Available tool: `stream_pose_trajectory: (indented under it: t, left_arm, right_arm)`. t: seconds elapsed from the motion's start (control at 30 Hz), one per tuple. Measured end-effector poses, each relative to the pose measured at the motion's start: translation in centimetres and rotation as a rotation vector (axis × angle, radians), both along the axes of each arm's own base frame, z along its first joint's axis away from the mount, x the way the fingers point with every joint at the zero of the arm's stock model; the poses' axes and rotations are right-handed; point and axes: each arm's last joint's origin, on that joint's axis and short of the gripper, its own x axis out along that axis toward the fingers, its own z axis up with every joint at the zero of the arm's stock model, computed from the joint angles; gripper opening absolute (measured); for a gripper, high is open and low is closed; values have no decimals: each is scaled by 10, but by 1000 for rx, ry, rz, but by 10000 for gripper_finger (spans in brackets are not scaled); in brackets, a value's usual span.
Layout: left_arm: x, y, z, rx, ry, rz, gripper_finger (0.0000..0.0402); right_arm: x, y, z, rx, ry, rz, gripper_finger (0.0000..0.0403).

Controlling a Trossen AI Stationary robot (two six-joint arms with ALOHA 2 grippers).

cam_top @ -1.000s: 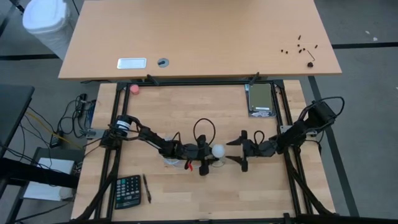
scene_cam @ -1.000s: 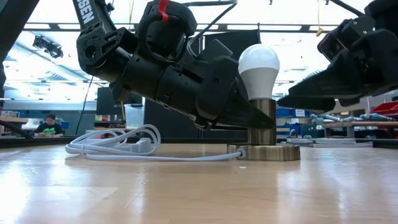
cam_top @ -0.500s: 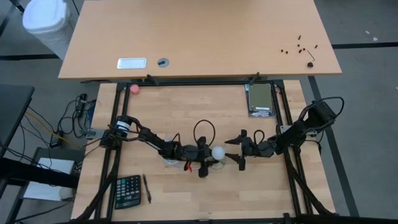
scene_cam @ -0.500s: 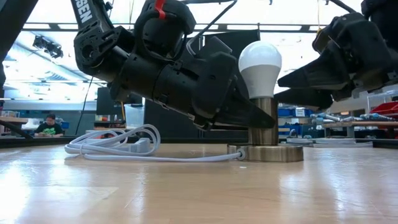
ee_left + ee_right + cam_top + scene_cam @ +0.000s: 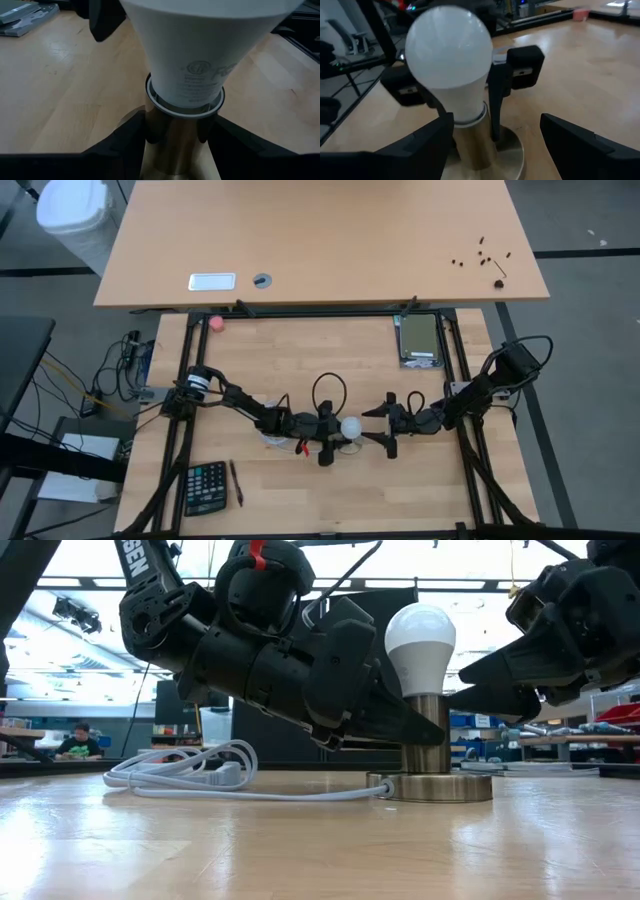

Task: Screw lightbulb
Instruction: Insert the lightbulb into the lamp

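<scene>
A pale desk is filling the top of the high view, and below it the wooden table is taking up the middle of the frame inside a dark rail. The left arm is reaching in from the left edge of the table toward the centre, and the right arm is reaching in from the right edge to meet it. A grey box is lying at the table's upper right, and a calculator is lying at the lower left. In the low view a white cord is looping across the table at centre left and running to a round metal base at centre right. A metal socket is standing upright on that base. The left gripper is clasping the socket, with one dark finger pressing on each side of it just under the bulb's neck. The right gripper is hanging released, its fingers spread wide just right of the lamp and touching nothing. The bulb is sitting upright in the socket, at the centre of the table in the high view and right of centre in the low view, with its white globe rising above the left gripper. A pen is lying just right of the calculator. A small pink ball is resting at the table's upper left.
</scene>
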Motion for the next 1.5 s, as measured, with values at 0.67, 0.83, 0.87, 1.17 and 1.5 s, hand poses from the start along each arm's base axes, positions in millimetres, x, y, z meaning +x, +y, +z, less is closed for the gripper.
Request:
stream_pose_trajectory:
  t: [0.67, 0.83, 0.87, 1.17, 1.5]
  left_arm:
    - [0, -1, 0, -15, 3, -34, 198]
    - [0, -2, 0, -25, 5, -61, 198]
    - [0, -2, 0, -27, 6, -68, 198]
    - [-1, -3, -1, -40, 27, -105, 198]
    - [-1, -3, -1, -38, 27, -111, 198]
  right_arm:
    - [-1, 3, -4, -63, 53, 121, 309]
    - [-1, 3, -5, -64, 60, 140, 309]
    - [-1, 3, -5, -65, 64, 140, 309]
    - [-1, 5, -5, -46, 70, 205, 317]
    - [21, 16, 5, -140, 77, 295, 352]
